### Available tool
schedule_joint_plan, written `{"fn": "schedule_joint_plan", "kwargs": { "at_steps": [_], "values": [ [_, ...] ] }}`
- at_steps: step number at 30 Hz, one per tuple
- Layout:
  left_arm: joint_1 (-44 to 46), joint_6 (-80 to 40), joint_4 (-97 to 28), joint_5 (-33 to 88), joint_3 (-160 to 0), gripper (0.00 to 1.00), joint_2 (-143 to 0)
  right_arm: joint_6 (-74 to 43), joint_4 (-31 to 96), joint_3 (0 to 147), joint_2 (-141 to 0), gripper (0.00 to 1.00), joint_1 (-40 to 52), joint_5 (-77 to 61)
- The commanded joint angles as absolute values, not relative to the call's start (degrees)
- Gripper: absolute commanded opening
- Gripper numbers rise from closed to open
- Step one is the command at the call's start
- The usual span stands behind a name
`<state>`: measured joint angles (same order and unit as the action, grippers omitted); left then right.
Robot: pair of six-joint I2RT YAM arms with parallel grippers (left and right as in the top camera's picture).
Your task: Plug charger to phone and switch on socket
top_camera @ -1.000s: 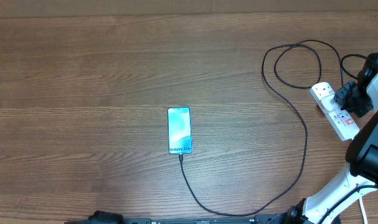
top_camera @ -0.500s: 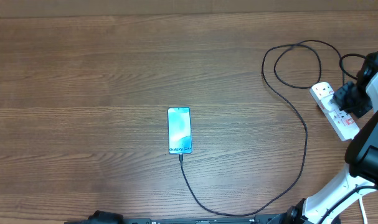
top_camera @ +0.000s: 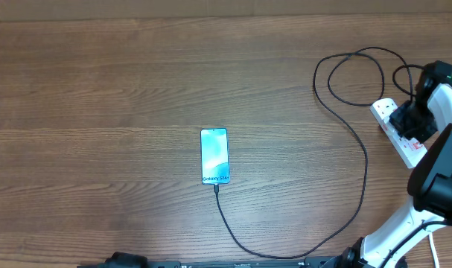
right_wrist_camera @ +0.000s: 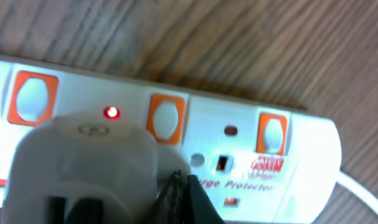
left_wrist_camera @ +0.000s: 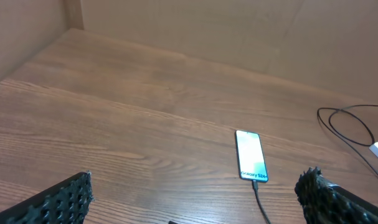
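The phone (top_camera: 214,156) lies face up mid-table, its blue screen lit, also in the left wrist view (left_wrist_camera: 251,155). The thin black charger cable (top_camera: 360,156) is plugged into the phone's near end and loops right and back to the socket (top_camera: 397,128). In the right wrist view the white socket (right_wrist_camera: 238,137) fills the frame, with a white adapter (right_wrist_camera: 83,162) plugged in and a small red light (right_wrist_camera: 111,112) lit above it. My right gripper (right_wrist_camera: 187,186) is shut, its tips right over the socket beside the adapter. My left gripper (left_wrist_camera: 195,202) is open and empty, high at the table's front.
The socket has orange-framed switches (right_wrist_camera: 166,117) along its far edge and a thick white cord (right_wrist_camera: 363,186) leaving its right end. The cable loop (top_camera: 356,74) lies behind the socket. The right arm (top_camera: 441,179) reaches up the table's right edge.
My right gripper has shifted slightly left over the socket. The phone, the cable and the left gripper have not moved.
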<state>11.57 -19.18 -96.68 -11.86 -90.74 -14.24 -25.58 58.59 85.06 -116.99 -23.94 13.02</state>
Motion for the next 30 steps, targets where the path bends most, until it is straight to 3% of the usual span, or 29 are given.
{"fn": "schedule_joint_plan", "kwargs": {
  "at_steps": [1,12,21,30],
  "values": [
    [11.16,-19.46,-96.77,-12.45,-90.59,1.00,-13.43,-31.40,59.86,83.70,-116.25,0.04,-23.07,15.77],
    [10.79,-19.46,-96.77,-12.45,-90.59,1.00,-13.41,-38.17,62.65,83.70,-103.42,0.04,-23.55,21.56],
    [3.11,-19.46,-96.77,-12.45,-90.59,1.00,-12.73,-38.15,61.71,83.70,-87.46,0.04,-20.12,17.69],
    [1.52,-19.46,-96.77,-12.45,-90.13,1.00,-4.99,-37.52,50.17,83.77,-67.09,0.04,-19.88,6.57]
  ]
}}
